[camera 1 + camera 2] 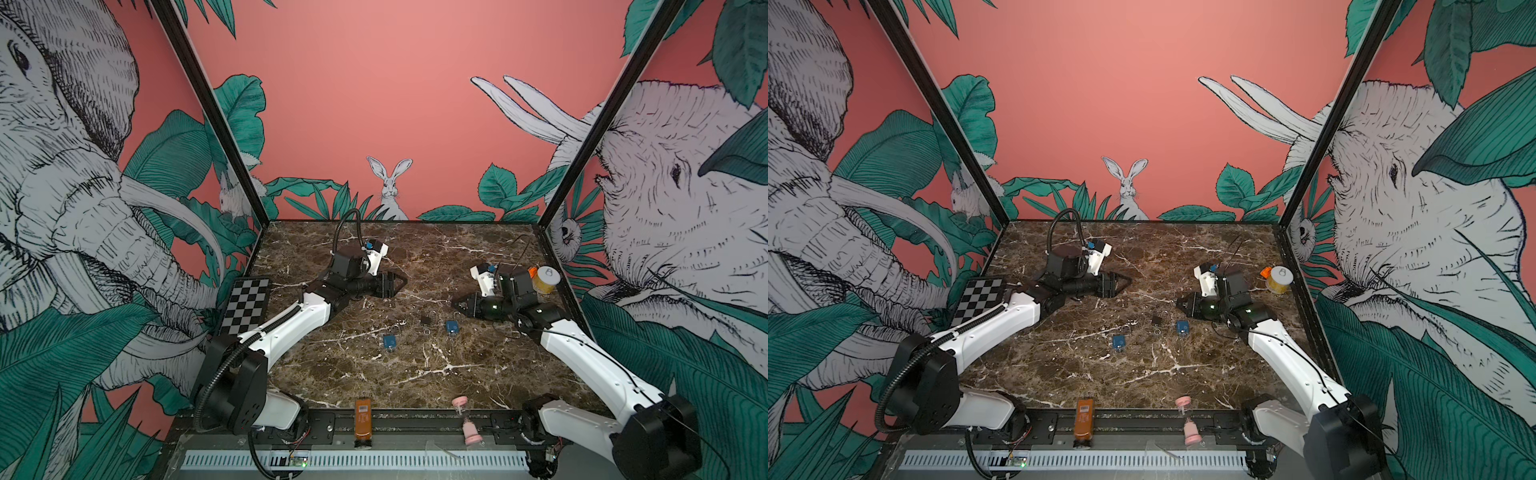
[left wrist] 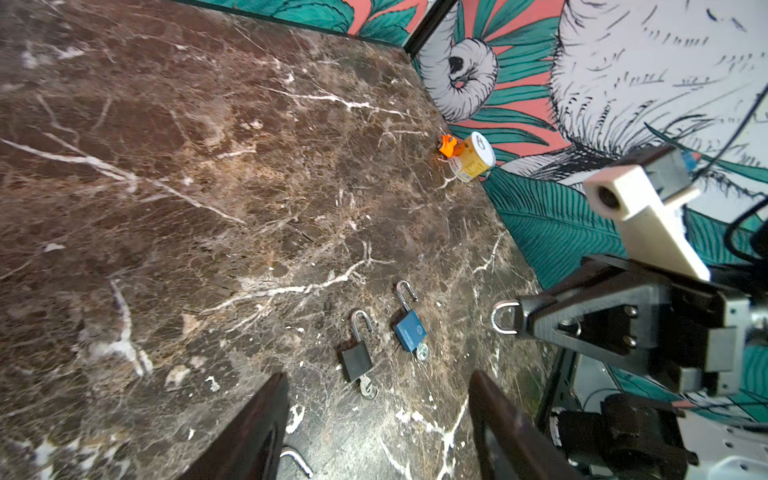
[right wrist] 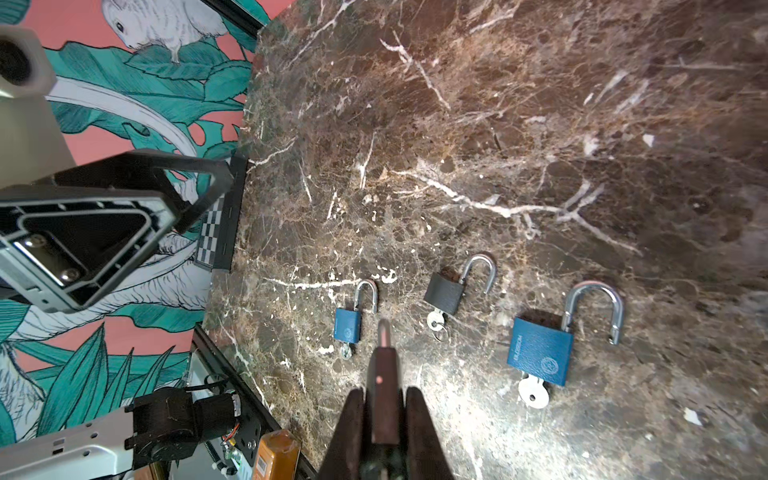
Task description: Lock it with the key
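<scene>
Brown veined marble table [image 1: 415,386] carries three padlocks, shackles open, each with a silver key [image 3: 534,395] in its base: a black-bodied padlock [image 3: 444,293], a blue-bodied padlock [image 3: 347,330] on its left-arm side and another blue padlock [image 3: 540,351] on its right-arm side. The right claw [image 2: 524,318] is clamped on a fourth, dark-bodied padlock [image 3: 383,374] held off the table, its key not visible. The left claw [image 1: 399,284] stands wide open and empty, well apart. Judged risk: the narrow pinch may let that lock pivot or slip once the left claw presses or turns, and a low approach could scatter the loose padlocks.

Glossy marble table [image 3: 540,104], shiny metal shackles [image 3: 595,286]
</scene>
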`<control>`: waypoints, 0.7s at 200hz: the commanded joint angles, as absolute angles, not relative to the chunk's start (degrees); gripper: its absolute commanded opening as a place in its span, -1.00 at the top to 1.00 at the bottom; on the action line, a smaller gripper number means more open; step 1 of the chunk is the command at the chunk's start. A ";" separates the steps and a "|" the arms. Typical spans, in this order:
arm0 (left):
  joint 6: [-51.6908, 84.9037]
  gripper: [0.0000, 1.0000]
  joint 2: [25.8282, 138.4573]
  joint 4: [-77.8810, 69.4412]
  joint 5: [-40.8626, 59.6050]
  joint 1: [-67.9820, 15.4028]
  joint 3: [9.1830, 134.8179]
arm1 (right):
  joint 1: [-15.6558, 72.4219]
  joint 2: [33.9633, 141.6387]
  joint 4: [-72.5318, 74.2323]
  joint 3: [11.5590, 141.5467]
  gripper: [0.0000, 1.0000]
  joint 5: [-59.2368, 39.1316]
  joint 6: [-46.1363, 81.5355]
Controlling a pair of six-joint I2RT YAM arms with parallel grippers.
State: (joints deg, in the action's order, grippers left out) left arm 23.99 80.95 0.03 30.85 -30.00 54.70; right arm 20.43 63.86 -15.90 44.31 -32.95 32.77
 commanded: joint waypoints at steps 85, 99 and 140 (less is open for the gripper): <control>34.79 -0.43 84.22 -26.82 55.95 -30.20 51.68 | 20.47 64.96 7.86 42.10 1.00 -52.06 31.77; 35.24 -0.46 84.22 -27.94 57.17 -30.23 51.68 | 20.44 64.54 7.93 42.19 1.00 -52.78 31.30; 36.08 -0.44 84.66 -28.45 58.12 -30.22 51.99 | 20.39 64.51 8.28 41.96 1.00 -53.70 31.08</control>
State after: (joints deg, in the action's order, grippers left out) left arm 34.61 84.77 -24.67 55.35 -30.06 52.12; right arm 20.43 65.45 4.03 41.50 -50.94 32.01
